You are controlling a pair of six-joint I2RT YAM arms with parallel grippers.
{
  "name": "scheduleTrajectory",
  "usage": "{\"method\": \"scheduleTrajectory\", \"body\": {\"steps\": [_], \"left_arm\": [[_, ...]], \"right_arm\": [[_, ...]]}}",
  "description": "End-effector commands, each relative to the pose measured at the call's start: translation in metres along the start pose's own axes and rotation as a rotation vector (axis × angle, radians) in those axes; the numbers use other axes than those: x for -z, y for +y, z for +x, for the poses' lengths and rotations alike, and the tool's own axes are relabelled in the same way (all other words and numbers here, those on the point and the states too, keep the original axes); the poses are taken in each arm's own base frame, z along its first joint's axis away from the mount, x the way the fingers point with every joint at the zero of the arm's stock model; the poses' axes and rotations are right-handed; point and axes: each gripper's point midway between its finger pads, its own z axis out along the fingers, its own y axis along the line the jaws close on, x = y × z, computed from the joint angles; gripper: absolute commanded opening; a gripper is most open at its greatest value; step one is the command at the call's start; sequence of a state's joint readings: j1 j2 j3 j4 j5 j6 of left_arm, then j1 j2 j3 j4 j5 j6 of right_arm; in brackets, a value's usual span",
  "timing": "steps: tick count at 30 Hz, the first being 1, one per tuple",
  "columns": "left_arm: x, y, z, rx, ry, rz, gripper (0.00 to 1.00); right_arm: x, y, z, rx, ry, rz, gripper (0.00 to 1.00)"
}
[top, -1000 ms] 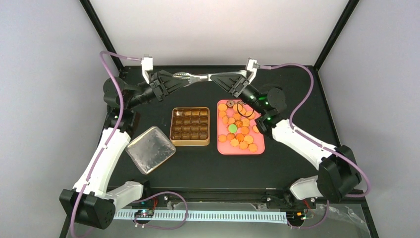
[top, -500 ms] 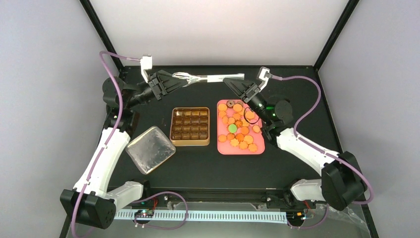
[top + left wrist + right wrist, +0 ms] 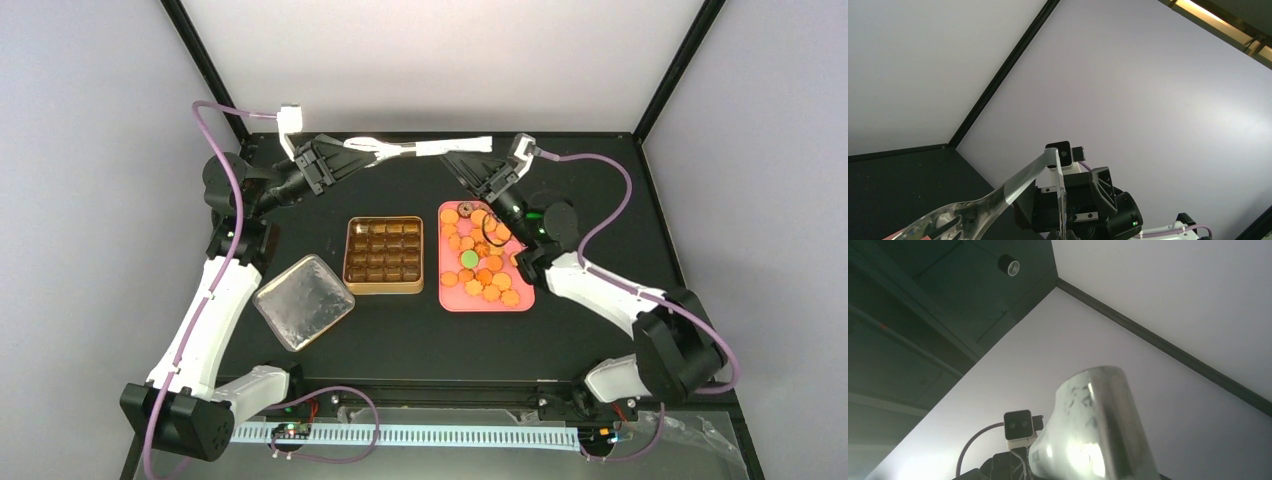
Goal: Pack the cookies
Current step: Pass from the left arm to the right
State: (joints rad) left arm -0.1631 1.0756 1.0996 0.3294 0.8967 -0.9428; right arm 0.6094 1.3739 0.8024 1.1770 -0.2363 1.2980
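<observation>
The cookies [image 3: 482, 256], mostly orange with one green, lie heaped on a pink tray [image 3: 447, 301] right of centre. Metal tongs [image 3: 430, 149] hang level over the table's far edge. My left gripper [image 3: 349, 152] is shut on their pincer end. In the left wrist view the tongs [image 3: 1013, 185] run out from my left gripper [image 3: 1066, 235] towards the right arm. My right gripper [image 3: 474, 165] stands open just under the tongs' handle end, and contact cannot be made out. The right wrist view shows that shiny handle end [image 3: 1093, 430], close up, with no fingers visible.
A brown compartmented tin [image 3: 384, 289] sits at the middle of the black table. Its silver lid [image 3: 303, 300] lies to the near left. Both arms reach over the table's far edge, near the white back wall.
My right gripper let go of the tongs' handle, drew off to the right, then came back close under it. The left gripper kept its hold and raised the tongs slightly.
</observation>
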Motion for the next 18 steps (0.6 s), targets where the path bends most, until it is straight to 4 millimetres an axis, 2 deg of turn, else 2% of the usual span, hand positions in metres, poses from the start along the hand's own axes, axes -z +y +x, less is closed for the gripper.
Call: {"method": "scheduleTrajectory", "body": {"steps": [1, 9, 15, 18], "left_arm": [[0.000, -0.014, -0.017, -0.001, -0.041, 0.009, 0.01], [0.001, -0.008, -0.012, 0.017, -0.035, 0.002, 0.01], [0.002, -0.007, -0.011, 0.019, -0.038, 0.002, 0.01], [0.001, -0.005, -0.010, 0.019, -0.038, 0.000, 0.01]], "right_arm": [[-0.022, 0.019, 0.001, -0.010, -0.016, -0.092, 0.81], [-0.041, 0.023, 0.006, -0.049, -0.012, -0.160, 0.66], [-0.042, 0.025, 0.008, -0.028, 0.002, -0.158, 0.55], [-0.043, 0.024, 0.011, -0.019, 0.018, -0.143, 0.46]]}}
